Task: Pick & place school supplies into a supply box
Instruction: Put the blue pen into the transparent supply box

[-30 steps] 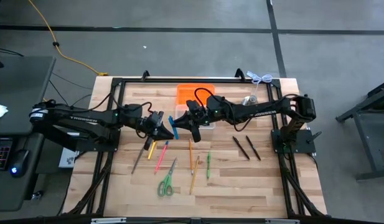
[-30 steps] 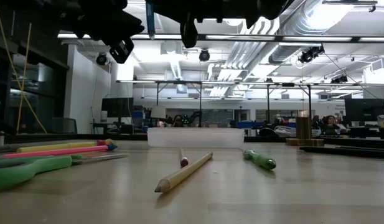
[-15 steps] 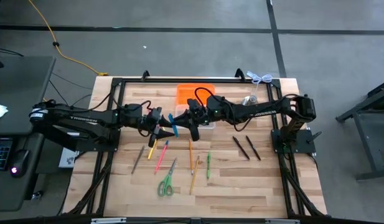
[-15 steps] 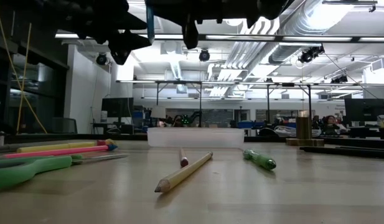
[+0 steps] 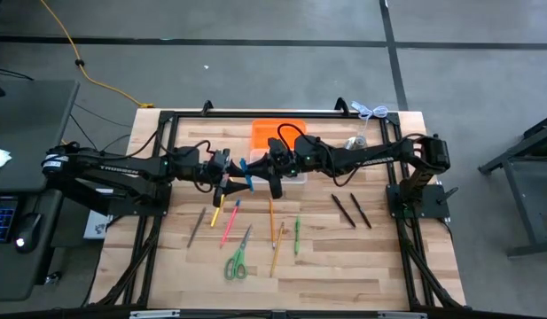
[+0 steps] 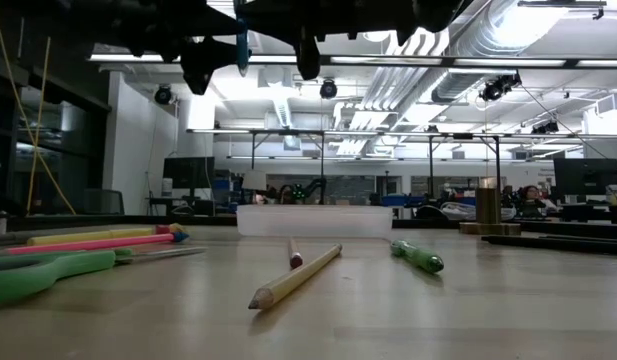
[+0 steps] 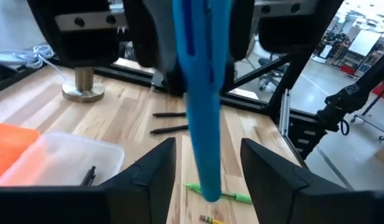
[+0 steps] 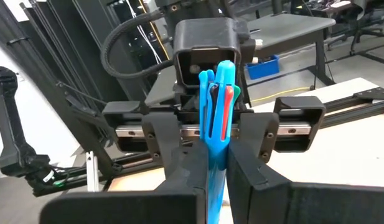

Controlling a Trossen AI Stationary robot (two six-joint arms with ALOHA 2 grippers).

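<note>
A blue pen [image 5: 246,175] hangs in the air above the table's middle, with my right gripper [image 5: 258,170] shut on it. My left gripper [image 5: 230,174] faces it from the left, open. Its fingers [image 7: 148,177] stand on either side of the pen [image 7: 201,106] without touching it. The supply box [image 5: 291,174], clear with an orange lid [image 5: 278,133], sits just behind on the table. Several more pens and pencils and the green-handled scissors [image 5: 236,260] lie flat on the wood nearer the front edge. My right gripper pinches the blue pen's barrel [image 8: 214,146] between its two fingers [image 8: 179,174], below the end with the coloured sliders [image 8: 221,93]. The fingers come level from the table's right and lie across the pen. The pen stands roughly upright, lifted clear of the table.
Yellow and pink pens [image 5: 224,217], a grey pencil [image 5: 195,227], orange and wooden pencils [image 5: 274,232], a green pen [image 5: 297,236] and two dark pens [image 5: 351,211] lie on the table. A metal bell [image 5: 355,142] stands at the far right, beside a white cable [image 5: 372,112].
My left gripper has opened and moved up to the blue pen, and its wrist has tipped up from a downward slant to about level. The pen has stayed in my right gripper, in the same place.
</note>
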